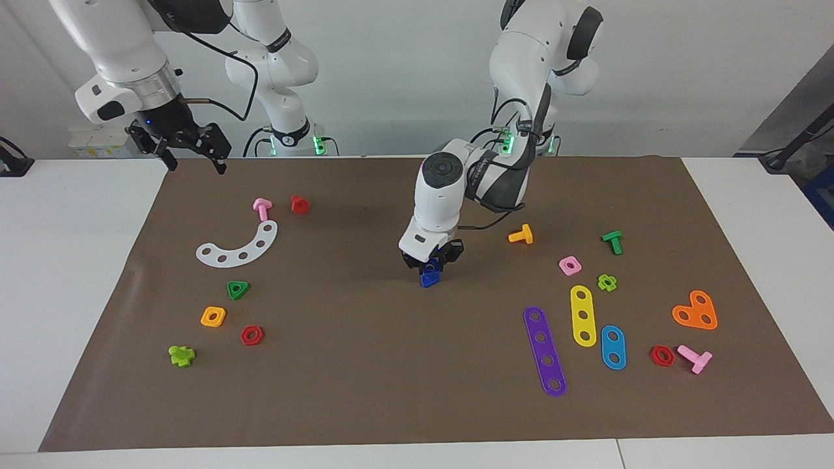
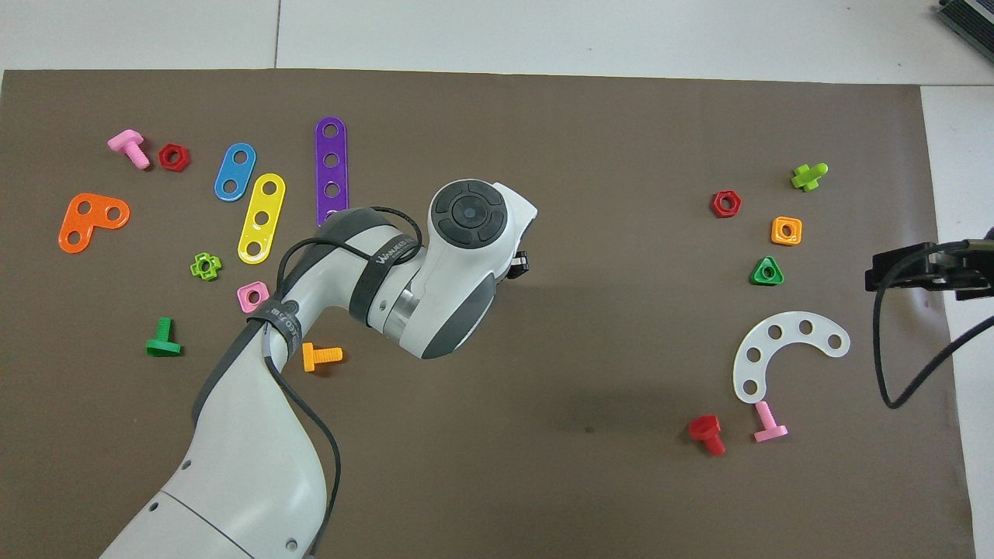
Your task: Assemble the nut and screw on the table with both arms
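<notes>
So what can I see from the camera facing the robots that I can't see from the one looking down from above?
Only the facing view shows the left arm's claw low over the middle of the brown mat, with a blue piece at its tips, plus both arms' bases. In the overhead view, the top of the left arm's wrist hides that claw and the blue piece. Both show the right arm's claw waiting over the mat's edge, and scattered pieces such as the white curved strip and the purple strip.
</notes>
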Robot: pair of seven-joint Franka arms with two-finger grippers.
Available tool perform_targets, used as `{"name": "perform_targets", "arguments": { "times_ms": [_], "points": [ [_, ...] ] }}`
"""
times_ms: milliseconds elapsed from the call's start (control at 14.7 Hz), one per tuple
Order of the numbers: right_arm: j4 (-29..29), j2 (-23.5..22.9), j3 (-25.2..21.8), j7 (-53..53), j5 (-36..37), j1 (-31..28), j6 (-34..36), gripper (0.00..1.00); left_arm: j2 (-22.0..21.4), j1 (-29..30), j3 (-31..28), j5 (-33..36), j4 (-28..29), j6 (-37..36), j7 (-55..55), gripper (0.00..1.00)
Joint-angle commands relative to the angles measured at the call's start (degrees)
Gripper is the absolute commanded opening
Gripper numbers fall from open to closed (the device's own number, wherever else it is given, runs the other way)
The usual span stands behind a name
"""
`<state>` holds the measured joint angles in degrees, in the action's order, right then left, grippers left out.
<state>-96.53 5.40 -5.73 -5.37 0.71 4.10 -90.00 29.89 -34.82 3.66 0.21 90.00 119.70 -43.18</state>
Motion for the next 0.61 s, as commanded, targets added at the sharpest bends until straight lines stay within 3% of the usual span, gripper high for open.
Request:
{"name": "perform_targets", "arguments": {
  "times_ms": [0, 204, 544],
  "points": [
    [-1.12, 0.76, 0.11, 1.42, 0.61, -0.50, -0.70, 1.00, 1.05, -0.86, -0.85, 0.40, -0.18, 0.71, -0.85, 0.11],
    [-1.12, 0.76, 0.11, 1.42, 0.61, -0.50, -0.70, 1.00, 1.05, -0.95, -0.85, 0.40, -0.44, 0.71, -0.85, 0.49],
    [-1.20, 0.76, 0.11, 1.06, 0.52, -0.58, -0.79, 1.00, 1.14, -0.95, -0.85, 1.10, -0.53, 1.68, -0.85, 0.89]
  ]
}}
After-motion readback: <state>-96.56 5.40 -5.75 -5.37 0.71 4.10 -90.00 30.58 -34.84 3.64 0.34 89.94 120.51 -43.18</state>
